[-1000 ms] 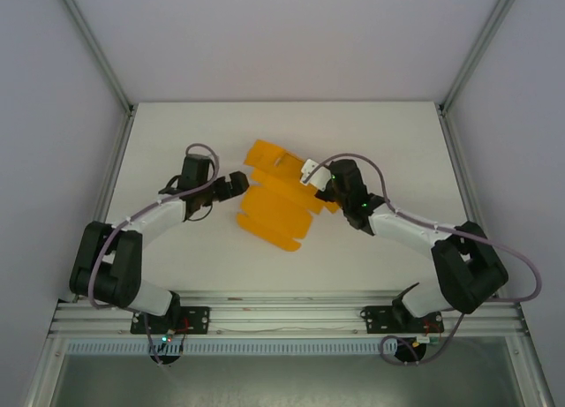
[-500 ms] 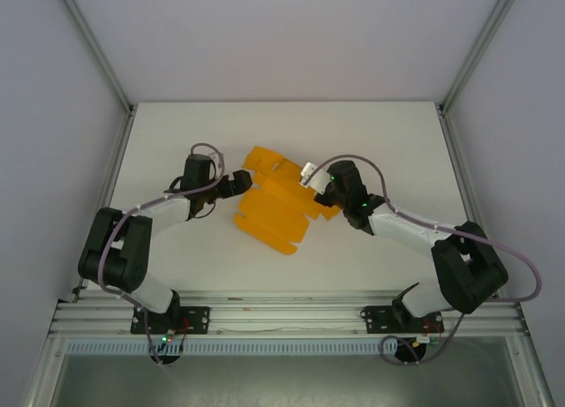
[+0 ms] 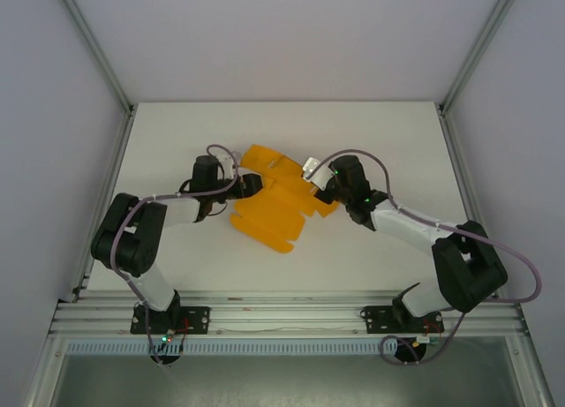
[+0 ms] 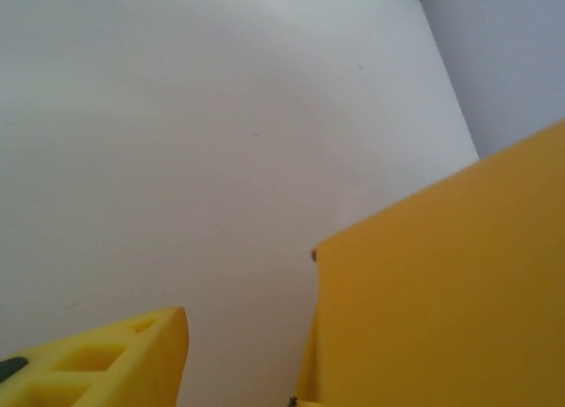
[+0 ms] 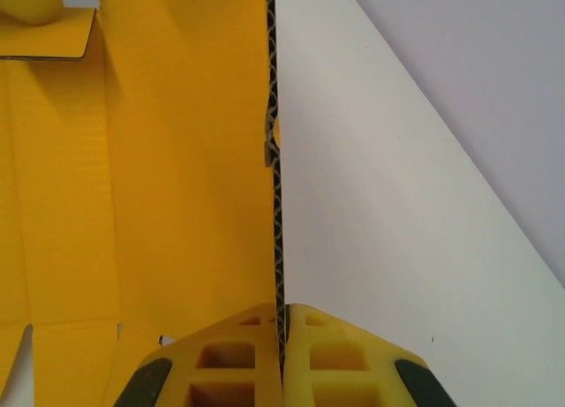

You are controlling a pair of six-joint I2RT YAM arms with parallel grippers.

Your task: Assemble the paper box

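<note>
The paper box [image 3: 269, 208] is a flat orange-yellow die-cut sheet with several flaps, lying mid-table. My right gripper [image 3: 320, 190] is shut on the sheet's right edge. In the right wrist view the thin corrugated edge of the paper box [image 5: 177, 160] runs straight into my right gripper [image 5: 282, 312], pinched between both pads. My left gripper [image 3: 248, 184] is at the sheet's upper left flap. In the left wrist view my left gripper [image 4: 282, 336] shows one yellow finger [image 4: 115, 358] with a gap to a raised flap of the paper box [image 4: 441, 292]; the other finger is hidden behind that flap.
The white table [image 3: 397, 142] has bare room left, right and behind the sheet. Grey walls and metal frame posts [image 3: 97, 49] close it in. An aluminium rail [image 3: 282, 314] runs along the near edge by the arm bases.
My left arm has reached right up to the sheet's left flap, its jaws narrowing. The sheet has shifted slightly left. The right gripper has kept its hold.
</note>
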